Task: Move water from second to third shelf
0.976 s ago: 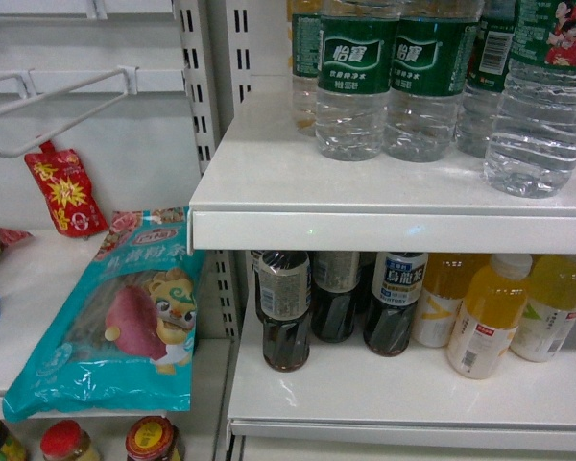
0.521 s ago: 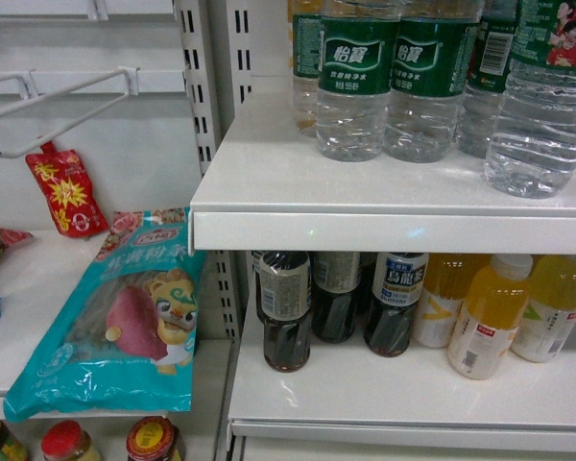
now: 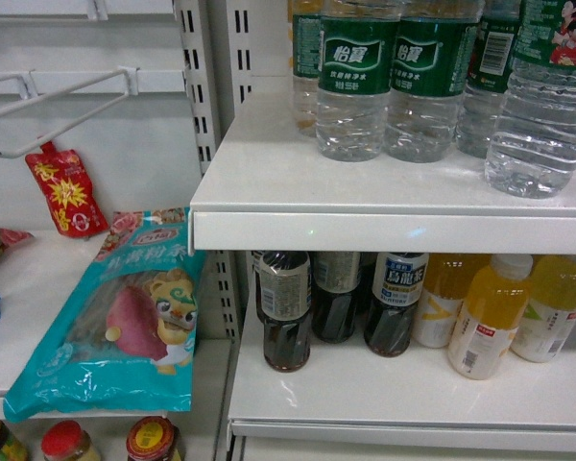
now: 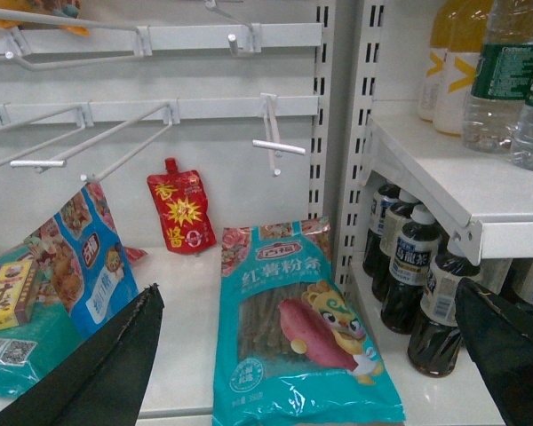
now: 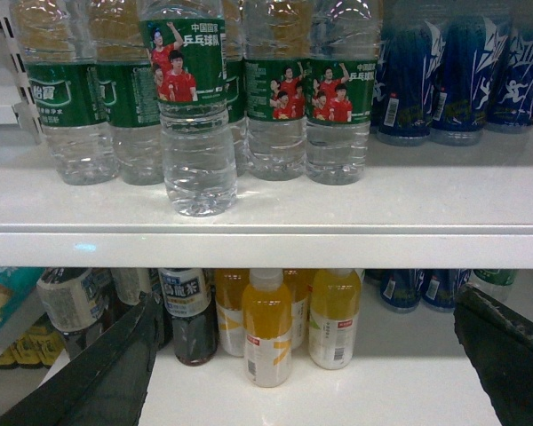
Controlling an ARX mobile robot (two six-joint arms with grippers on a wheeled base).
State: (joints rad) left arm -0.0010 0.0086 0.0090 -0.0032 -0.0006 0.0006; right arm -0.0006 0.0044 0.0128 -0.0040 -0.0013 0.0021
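Note:
The water (image 5: 195,115), a clear ribbed bottle with a dark green label showing people in red shirts, stands at the front of the upper white shelf (image 5: 275,235), ahead of a row of similar bottles. In the head view this water (image 3: 547,106) is at the far right of that shelf (image 3: 365,230). My right gripper (image 5: 306,306) is open and holds nothing; it hangs below and in front of the bottle, level with the lower shelf. My left gripper (image 4: 309,302) is open too, back from a teal packet in the bay to the left. Neither gripper shows in the head view.
Other green-label water bottles (image 3: 357,86) crowd the upper shelf, with blue bottles (image 5: 444,71) to their right. Dark tea bottles (image 3: 286,312) and yellow drink bottles (image 5: 268,328) fill the shelf below. A teal noodle packet (image 4: 298,328), a red pouch (image 4: 182,213) and white hooks (image 4: 275,146) occupy the left bay.

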